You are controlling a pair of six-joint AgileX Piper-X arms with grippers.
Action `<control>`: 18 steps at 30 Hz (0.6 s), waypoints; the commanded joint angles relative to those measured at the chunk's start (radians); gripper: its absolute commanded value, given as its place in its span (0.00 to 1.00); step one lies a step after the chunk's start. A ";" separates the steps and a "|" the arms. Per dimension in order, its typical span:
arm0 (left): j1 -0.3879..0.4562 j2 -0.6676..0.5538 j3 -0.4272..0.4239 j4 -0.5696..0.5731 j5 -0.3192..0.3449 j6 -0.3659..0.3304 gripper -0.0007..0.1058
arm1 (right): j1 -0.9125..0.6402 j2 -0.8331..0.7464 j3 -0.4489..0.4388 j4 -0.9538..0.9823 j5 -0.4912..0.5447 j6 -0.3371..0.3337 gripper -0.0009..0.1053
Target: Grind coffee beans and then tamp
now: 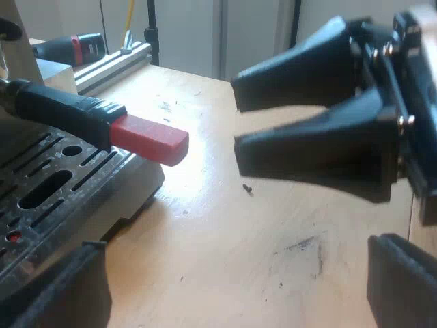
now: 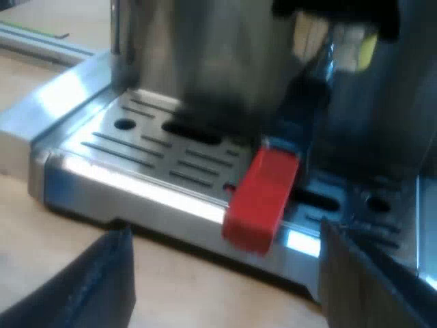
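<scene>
The holder handle (image 2: pixel 261 198) juts from the espresso machine (image 2: pixel 102 181). The right gripper (image 2: pixel 225 287) faces it, fingers wide apart, empty; the left gripper (image 1: pixel 239 280) likewise, over the desk (image 1: pixel 205 225).

- The handle (image 1: pixel 61 113) runs off the edge at its dark end, so the metal holder it belongs to is hidden. From the right wrist its dark part is lost in shadow under the machine's front (the red end (image 2: pixel 259 198) alone reads clearly).
- The espresso machine (image 1: pixel 54 184) is cut off above its drip tray (image 2: pixel 157 147), and its body (image 2: pixel 205 48) is a blur.
- The left hand (image 1: pixel 235 246) shows as two blurred dark fingers (image 1: pixel 65 294), both cut by the edge.
- The right hand (image 1: pixel 236 123) is cut off at the wrist, but its fingers (image 2: pixel 102 287) show whole.
- A red-and-black object (image 1: pixel 72 48) beyond the machine is too blurred to name.
- A dark speck (image 1: pixel 247 188) on the tabletop (image 1: pixel 205 273) is too small to tell.
</scene>
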 commanded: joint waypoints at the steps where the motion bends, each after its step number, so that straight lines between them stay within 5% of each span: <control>1: -0.004 0.003 -0.003 -0.021 0.009 -0.008 0.74 | -0.003 -0.008 -0.052 0.082 0.009 0.007 0.58; 4: -0.004 0.003 -0.003 -0.022 0.009 -0.008 0.74 | -0.028 -0.008 -0.099 0.195 -0.017 0.057 0.58; 6: -0.004 0.003 -0.003 -0.028 0.009 -0.008 0.74 | -0.061 -0.008 -0.140 0.306 -0.033 0.153 0.58; 9: -0.004 0.003 -0.003 -0.028 0.009 -0.008 0.74 | -0.145 -0.006 -0.227 0.504 -0.174 0.264 0.58; 18: -0.004 0.003 -0.003 -0.030 0.009 -0.008 0.74 | -0.285 0.002 -0.346 0.679 -0.394 0.308 0.58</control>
